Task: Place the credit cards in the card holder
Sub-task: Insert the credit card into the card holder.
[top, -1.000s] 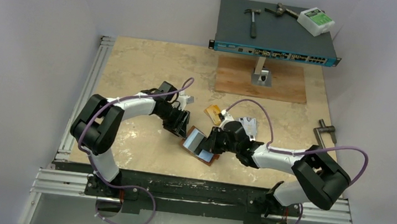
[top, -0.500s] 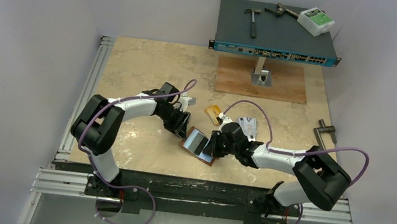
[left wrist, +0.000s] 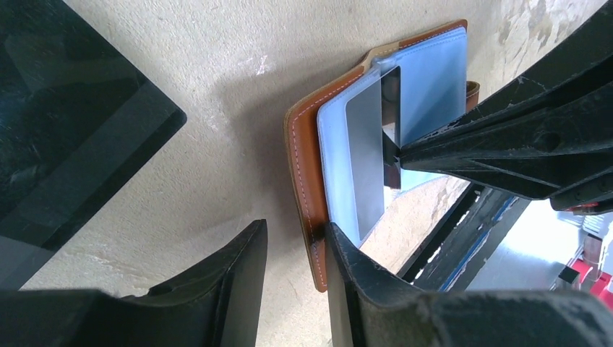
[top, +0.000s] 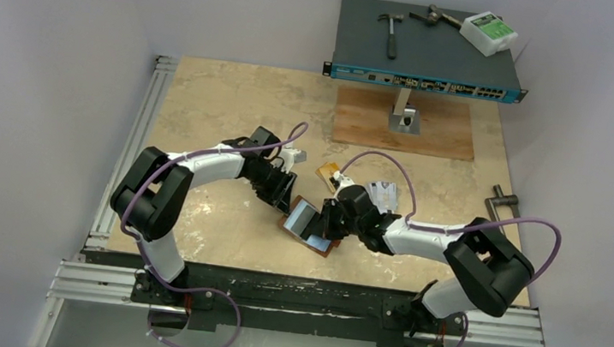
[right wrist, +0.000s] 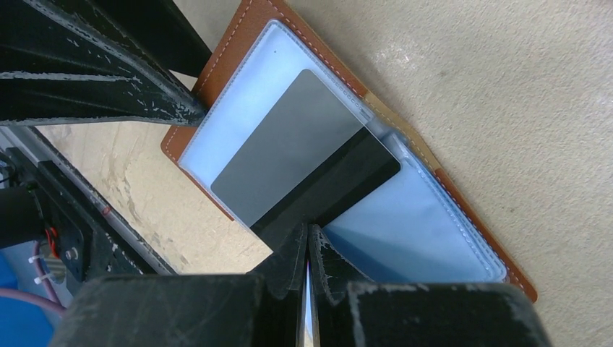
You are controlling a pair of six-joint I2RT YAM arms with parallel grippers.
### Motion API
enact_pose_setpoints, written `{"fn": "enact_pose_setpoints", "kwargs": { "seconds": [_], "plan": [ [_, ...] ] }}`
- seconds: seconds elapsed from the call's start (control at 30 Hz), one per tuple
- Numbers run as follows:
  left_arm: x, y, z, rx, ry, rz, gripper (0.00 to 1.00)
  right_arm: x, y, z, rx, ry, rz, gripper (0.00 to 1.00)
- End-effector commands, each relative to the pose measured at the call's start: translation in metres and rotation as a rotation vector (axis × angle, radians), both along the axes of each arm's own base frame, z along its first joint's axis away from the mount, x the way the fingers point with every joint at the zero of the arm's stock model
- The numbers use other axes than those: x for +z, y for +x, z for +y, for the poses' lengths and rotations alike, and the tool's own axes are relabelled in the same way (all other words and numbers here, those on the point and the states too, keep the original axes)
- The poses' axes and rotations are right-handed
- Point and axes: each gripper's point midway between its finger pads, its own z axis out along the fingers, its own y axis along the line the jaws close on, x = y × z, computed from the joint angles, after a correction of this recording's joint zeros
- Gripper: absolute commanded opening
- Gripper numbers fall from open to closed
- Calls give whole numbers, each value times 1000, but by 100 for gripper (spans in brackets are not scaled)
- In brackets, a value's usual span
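Your right gripper (right wrist: 307, 249) just pinched shut on the silver striped card (right wrist: 289, 152) over the card holder (right wrist: 434, 238). The left gripper (left wrist: 295, 228) has narrowed, but its jaws are still apart at the leather edge. Insertion looks close.

The card holder (top: 318, 247) is laid open on the table (top: 225, 105), near the middle of its near edge. A card (right wrist: 289, 155) is laid across its inner pockets and is pinched at one edge from the right by the right gripper (right wrist: 307, 235). The holder's far left edge is straddled by the left gripper (left wrist: 295, 228). Just behind, a second card (top: 328, 174) and a third card (top: 384, 194) are placed side by side. Far right, a network switch (top: 429, 44) is raised on a stand (top: 403, 113).
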Motion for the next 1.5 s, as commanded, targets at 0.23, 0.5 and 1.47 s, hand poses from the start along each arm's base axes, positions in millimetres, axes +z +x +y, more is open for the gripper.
{"fn": "enact_pose_setpoints", "kwargs": {
  "seconds": [0.23, 0.5, 1.47],
  "plan": [
    [12, 7, -13, -55, -47, -42, 34, 18, 13, 26, 18, 98, -55, 0],
    [10, 6, -12, -61, -33, -47, 33, 27, 20, 36, 31, 118, -79, 0],
    [6, 12, -2, -40, 38, -75, 33, 0, 6, -3, -23, -16, -39, 0]
  ]
}}
